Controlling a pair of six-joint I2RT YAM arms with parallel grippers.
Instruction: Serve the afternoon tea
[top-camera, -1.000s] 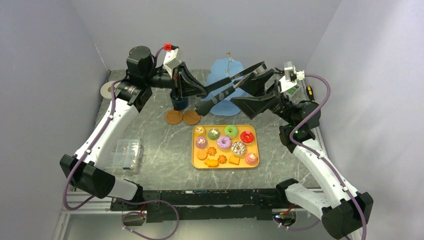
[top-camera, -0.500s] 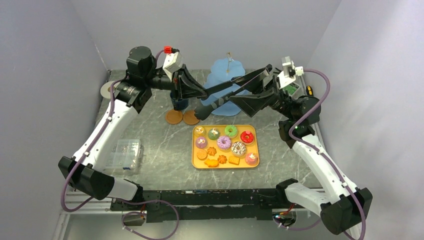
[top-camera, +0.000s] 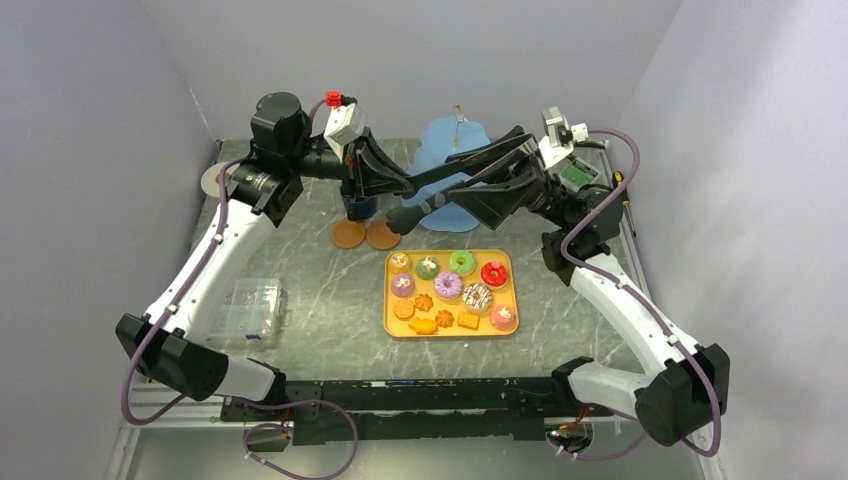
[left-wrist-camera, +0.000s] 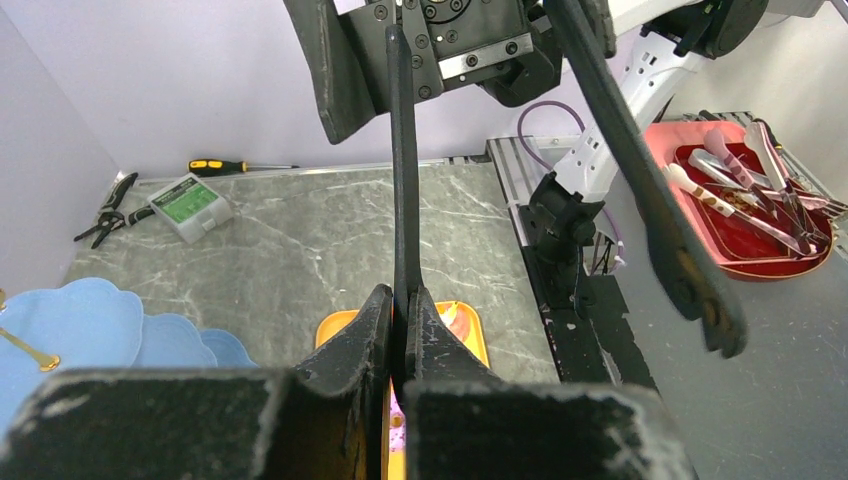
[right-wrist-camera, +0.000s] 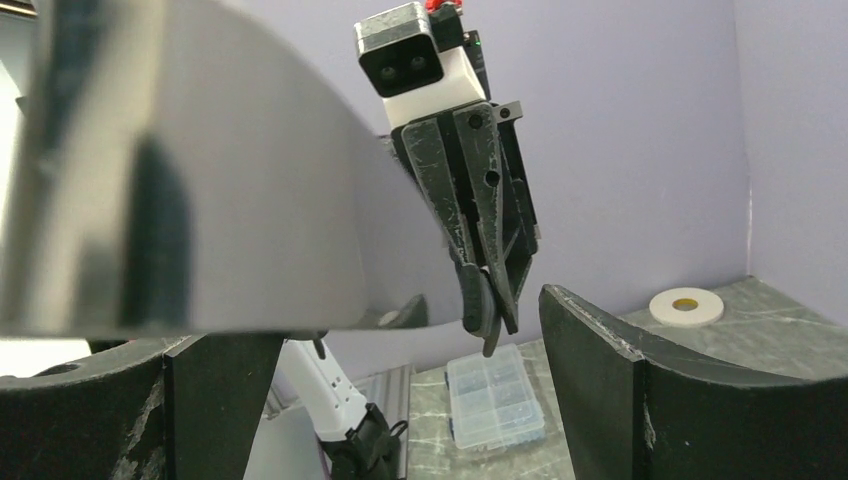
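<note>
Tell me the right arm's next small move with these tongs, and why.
Probably close the right gripper on the black tongs. Its jaws stand wide open at the tongs' far end, while the left gripper is shut on only one tong arm, so neither gripper can yet squeeze them.

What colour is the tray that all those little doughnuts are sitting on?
Yellow-orange; the tray shows best in the top external view.

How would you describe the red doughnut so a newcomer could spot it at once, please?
Look at the orange tray near the middle of the marbled table. In its far row, the red doughnut sits rightmost, beside the green doughnut; nothing else there is all red.
</note>
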